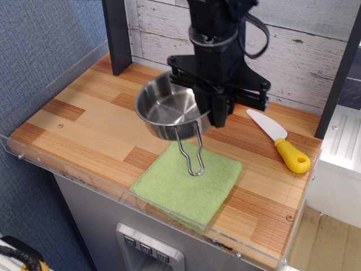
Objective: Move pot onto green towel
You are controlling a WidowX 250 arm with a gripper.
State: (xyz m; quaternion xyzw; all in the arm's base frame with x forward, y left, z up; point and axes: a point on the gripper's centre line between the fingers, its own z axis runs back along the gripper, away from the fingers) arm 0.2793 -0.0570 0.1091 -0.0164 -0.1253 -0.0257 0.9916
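Observation:
The shiny steel pot (166, 110) hangs in the air above the counter, tilted a little, with its wire-loop handle (190, 152) dangling down over the green towel (189, 183). My black gripper (213, 113) is shut on the pot's right rim and holds it up, above and behind the towel's far edge. The towel lies flat near the counter's front edge, with nothing on it. The red pepper is hidden behind my arm.
A knife with a white blade and a yellow handle (281, 144) lies on the wooden counter (79, 113) to the right. A dark post (115, 34) stands at the back left. A clear plastic rim (67, 172) runs along the counter's front edge.

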